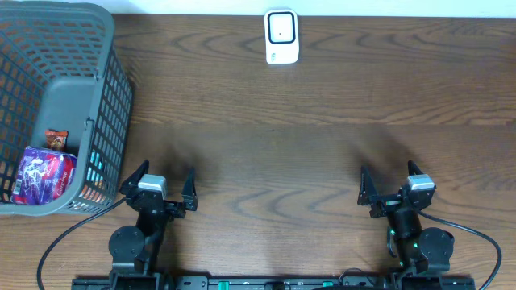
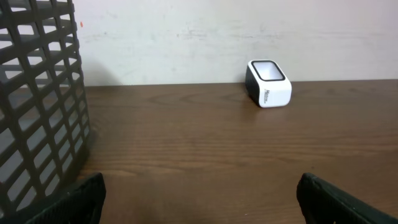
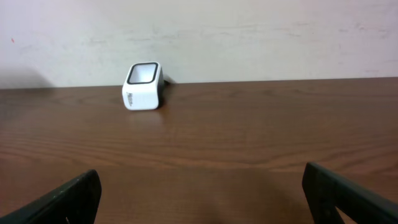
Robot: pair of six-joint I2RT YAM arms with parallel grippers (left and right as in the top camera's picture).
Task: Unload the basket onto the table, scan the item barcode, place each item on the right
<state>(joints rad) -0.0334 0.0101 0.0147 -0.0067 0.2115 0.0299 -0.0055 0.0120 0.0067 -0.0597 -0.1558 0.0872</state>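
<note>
A purple snack packet (image 1: pixel 44 177) lies in the grey basket (image 1: pixel 81 97) at the left, with a small brown-orange item (image 1: pixel 56 139) beside it. A barcode shows on the packet. The white scanner (image 1: pixel 281 36) stands at the table's far edge; it also shows as scanner (image 2: pixel 268 83) and scanner (image 3: pixel 143 86). My left gripper (image 1: pixel 158 180) is open near the front edge, right of the basket, with nothing between its fingers. My right gripper (image 1: pixel 392 182) is open at the front right, also holding nothing. In the wrist views only bare wood lies between the fingertips (image 2: pixel 81 198) and the fingertips (image 3: pixel 339 191).
The basket wall (image 2: pixel 37 99) stands close on the left of my left gripper. A pale wall rises behind the table's far edge. Cables run from both arm bases at the front edge.
</note>
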